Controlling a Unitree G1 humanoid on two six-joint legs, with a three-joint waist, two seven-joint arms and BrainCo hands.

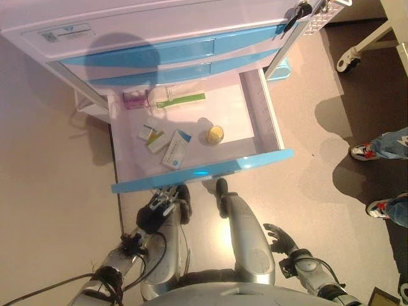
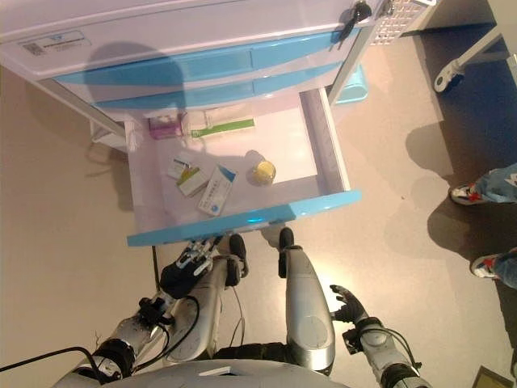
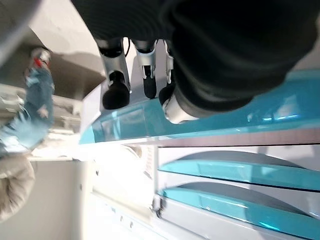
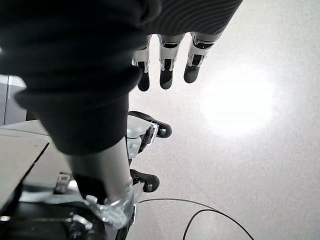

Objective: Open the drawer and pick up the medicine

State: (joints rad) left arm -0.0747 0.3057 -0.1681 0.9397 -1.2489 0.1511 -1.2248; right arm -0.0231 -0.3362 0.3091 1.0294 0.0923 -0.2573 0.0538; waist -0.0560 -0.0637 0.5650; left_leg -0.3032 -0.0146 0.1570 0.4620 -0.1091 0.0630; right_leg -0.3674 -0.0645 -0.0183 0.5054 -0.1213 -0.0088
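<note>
Drawer out, medicine in plain sight, left hand still holding the drawer's edge.

The bottom drawer [image 1: 203, 171] of the cabinet [image 1: 159, 32] stands pulled well out, so its contents lie open to reach: three small medicine boxes [image 1: 176, 148] towards the near left, a little yellow-capped jar [image 1: 215, 134] beside them, a purple tub [image 1: 135, 99] and a green-striped carton [image 1: 182, 98] at the back. The left hand [image 1: 167, 203] sits at the drawer's blue front, fingers [image 3: 116, 95] half closed over its edge, still holding it. The boxes lie just beyond that front, up and over from the fingers. The right hand [image 1: 280, 241] hangs low and well apart, relaxed and empty.
</note>
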